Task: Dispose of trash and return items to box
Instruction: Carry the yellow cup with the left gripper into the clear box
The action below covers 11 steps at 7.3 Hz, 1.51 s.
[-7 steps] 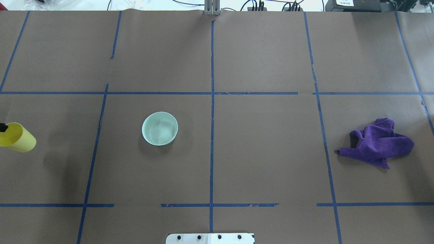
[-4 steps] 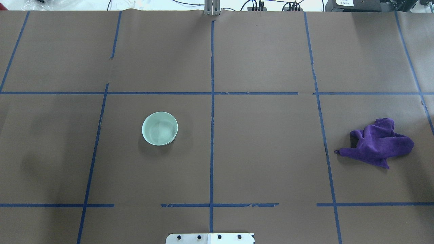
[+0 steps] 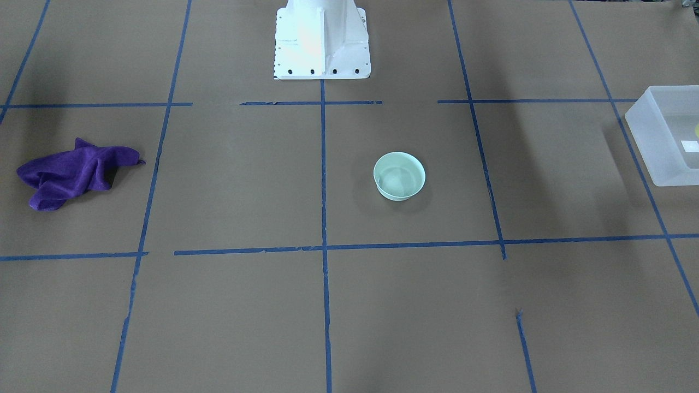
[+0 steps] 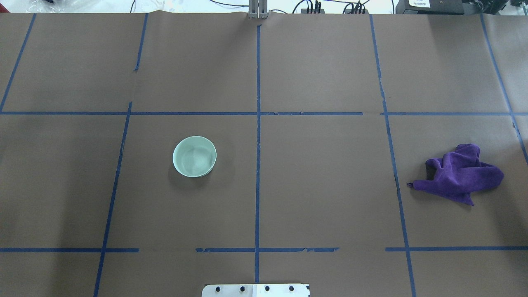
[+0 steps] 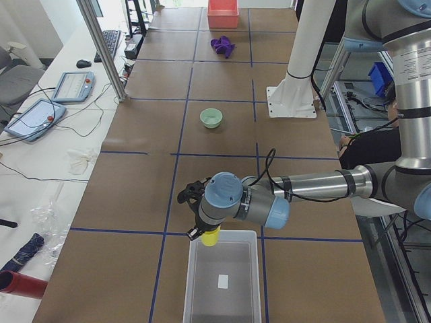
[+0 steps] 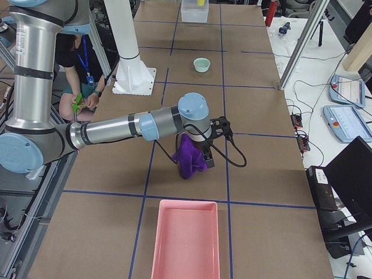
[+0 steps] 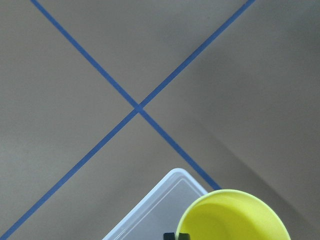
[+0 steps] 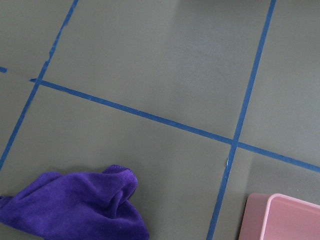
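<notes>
We see left jaws clamped on rim of yellow cup over box corner; prob. light, stiff, slick. State of right jaws: open, empty.

- Paper over the table: brown, matt, faintly creased.
- Tape: blue, matt, torn in places.
- Bowl: smooth, mint, slightly glossy.
- Cloth: purple, soft, fuzzy.
- Box: frosted translucent plastic.
- Cup: smooth yellow plastic.
- Tray: pink plastic, smooth.
- Base: white painted metal, shiny.
</notes>
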{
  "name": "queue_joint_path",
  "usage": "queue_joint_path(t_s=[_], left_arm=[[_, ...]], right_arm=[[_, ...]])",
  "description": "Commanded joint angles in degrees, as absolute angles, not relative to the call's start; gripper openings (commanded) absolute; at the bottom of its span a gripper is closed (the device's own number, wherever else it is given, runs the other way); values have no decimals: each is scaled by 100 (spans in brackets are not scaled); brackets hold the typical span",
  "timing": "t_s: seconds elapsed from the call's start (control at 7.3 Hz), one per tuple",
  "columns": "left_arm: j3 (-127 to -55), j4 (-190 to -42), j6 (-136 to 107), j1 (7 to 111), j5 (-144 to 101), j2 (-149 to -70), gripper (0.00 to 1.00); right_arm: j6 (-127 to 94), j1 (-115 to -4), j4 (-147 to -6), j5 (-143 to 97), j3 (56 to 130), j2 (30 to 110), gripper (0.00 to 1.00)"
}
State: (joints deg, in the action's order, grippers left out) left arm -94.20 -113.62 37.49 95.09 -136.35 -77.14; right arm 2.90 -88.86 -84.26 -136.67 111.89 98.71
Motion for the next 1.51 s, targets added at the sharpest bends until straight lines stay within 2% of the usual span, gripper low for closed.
queue_joint_path(t_s=[0.0,0.14,0.27,0.68,1.1,1.23,1.37], left_arm=[[-8346,-12533,3293,9580,-13649,-7848,0],[-7854,-13717,2400,9537,-13641,-7814,0],[-7562,-14094,2104,9519,-13693,-7805,0],[-7541,-14098,1574,9405,-14562,-7787,0],[-7550,-14115,1310,9028,-14293,-7857,0],[-7550,-14115,1275,8826,-14134,-7875,3],[-7550,-14115,1205,8702,-14124,-7875,20]], right_arm=[[290,-8886,-8420,-13667,11188,9870,100],[290,-8886,-8420,-13667,11188,9870,100],[290,-8886,-8420,-13667,11188,9870,100],[281,-8886,-8420,-13667,11197,9870,100],[290,-8886,-8420,-13667,11197,9870,100],[290,-8886,-8411,-13667,11197,9870,100],[290,-8886,-8385,-13667,11197,9870,100]])
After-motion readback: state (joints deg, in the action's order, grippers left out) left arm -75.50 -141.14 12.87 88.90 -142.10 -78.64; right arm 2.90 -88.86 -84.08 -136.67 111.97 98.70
